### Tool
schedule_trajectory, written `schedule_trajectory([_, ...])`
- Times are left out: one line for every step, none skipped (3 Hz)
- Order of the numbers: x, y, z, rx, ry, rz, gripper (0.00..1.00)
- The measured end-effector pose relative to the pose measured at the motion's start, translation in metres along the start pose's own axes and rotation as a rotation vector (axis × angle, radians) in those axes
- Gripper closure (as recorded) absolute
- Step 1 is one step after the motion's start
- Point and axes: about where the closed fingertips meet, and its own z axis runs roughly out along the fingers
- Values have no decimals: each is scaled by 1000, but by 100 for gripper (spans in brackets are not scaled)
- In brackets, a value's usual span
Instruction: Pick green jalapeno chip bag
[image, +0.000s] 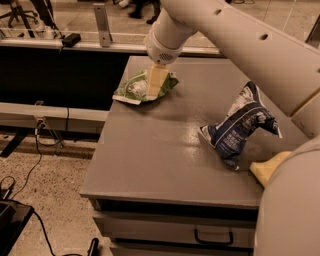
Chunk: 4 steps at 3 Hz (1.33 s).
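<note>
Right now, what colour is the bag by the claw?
Bag: light green, white panel, in camera view; claw over it.

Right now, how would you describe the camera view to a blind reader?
A robot arm has its gripper above the green jalapeno chip bag at the far left corner of a grey table. To the right lie a dark blue chip bag and a yellow sponge, partly hidden by the arm.

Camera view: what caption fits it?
Gripper over the green chip bag at the table's far left corner.
</note>
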Motion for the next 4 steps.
schedule_trajectory([5,9,11,-29,5,20,0])
schedule_trajectory([9,16,21,-59,7,35,0])
schedule_trajectory([14,24,35,-89,6,50,0])
schedule_trajectory([18,31,46,-117,0,60,18])
